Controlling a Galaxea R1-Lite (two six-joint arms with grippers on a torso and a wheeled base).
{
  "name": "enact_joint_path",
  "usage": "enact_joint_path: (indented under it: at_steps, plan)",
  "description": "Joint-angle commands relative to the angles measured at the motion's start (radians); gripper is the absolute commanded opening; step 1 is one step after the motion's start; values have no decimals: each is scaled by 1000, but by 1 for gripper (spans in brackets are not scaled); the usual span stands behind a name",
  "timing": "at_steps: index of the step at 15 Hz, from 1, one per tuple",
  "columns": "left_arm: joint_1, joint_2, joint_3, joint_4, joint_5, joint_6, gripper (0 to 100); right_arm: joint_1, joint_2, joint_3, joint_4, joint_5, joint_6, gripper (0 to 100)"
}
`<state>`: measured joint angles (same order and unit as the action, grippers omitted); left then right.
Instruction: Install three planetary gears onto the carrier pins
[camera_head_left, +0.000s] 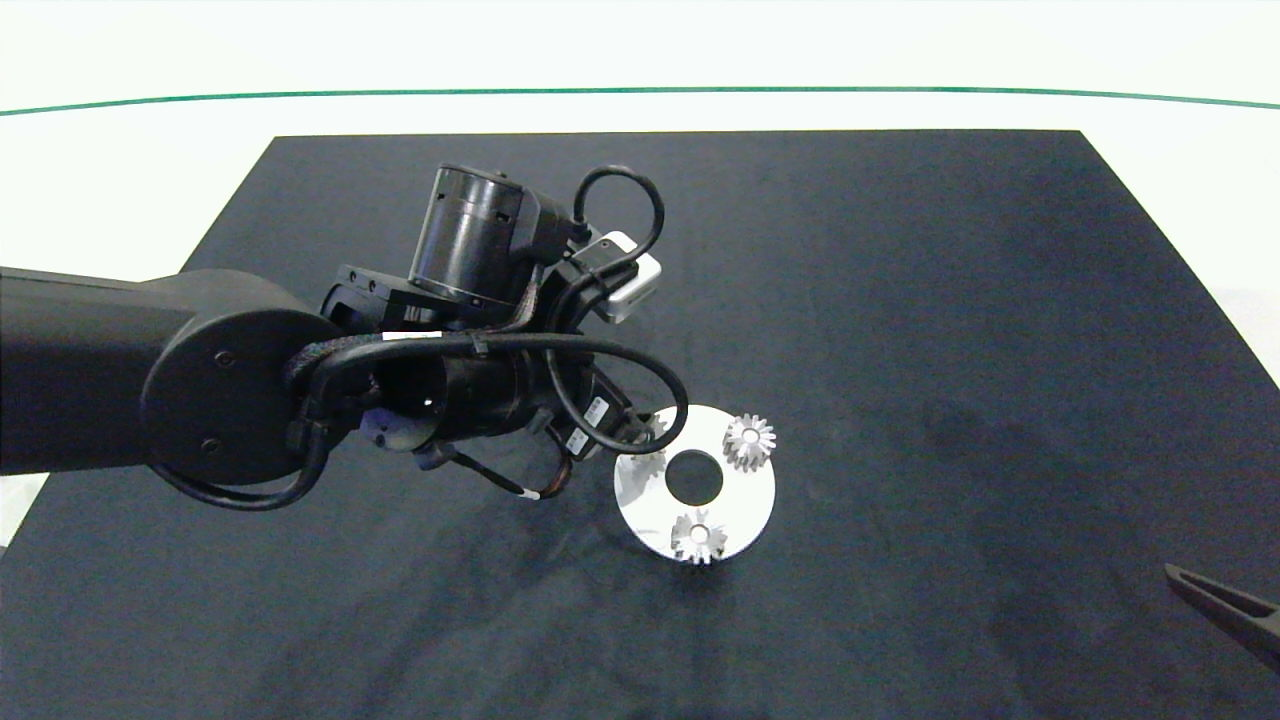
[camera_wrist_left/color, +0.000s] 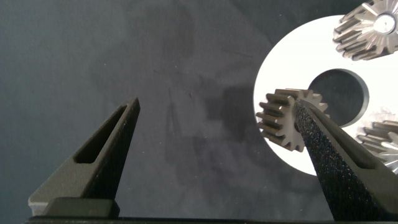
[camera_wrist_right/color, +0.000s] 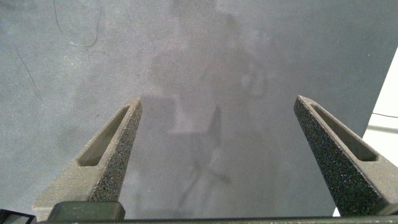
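1. You can see two planetary gears (camera_head_left: 749, 441) seated on the white carrier disc (camera_head_left: 748, 500) in the head view: one at its far right, one (camera_head_left: 698, 537) at its near edge.
2. The third gear (camera_wrist_left/color: 283, 118) shows clearly only in the left wrist view, at the disc's left rim, right against one finger (camera_wrist_left/color: 336, 155) of the left claw (camera_wrist_left/color: 217, 106).
3. In the head view the arm and its cables cover most of that gear.
4. The left claw's fingers are spread wide, the other finger over bare black mat (camera_head_left: 900, 300).
5. No carrier pins show bare.
6. The right claw (camera_wrist_right/color: 217, 102), spread and holding nothing, sits parked at the worktop's near right corner.
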<state>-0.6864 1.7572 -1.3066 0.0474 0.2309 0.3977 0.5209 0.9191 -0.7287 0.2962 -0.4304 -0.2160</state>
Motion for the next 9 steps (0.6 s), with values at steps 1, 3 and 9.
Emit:
enact_joint_path:
  at_steps: [1,3,9]
  plan:
    - [7,-4,1,0,2,6,100,1,-2,0,1,-2,-2,100]
    - [11,-4,9,0,-4,6,100,1,-3,0,1,-2,-2,100]
    - [22,2,0,-32,-31,20,100,5,-9,0,1,-2,-2,100]
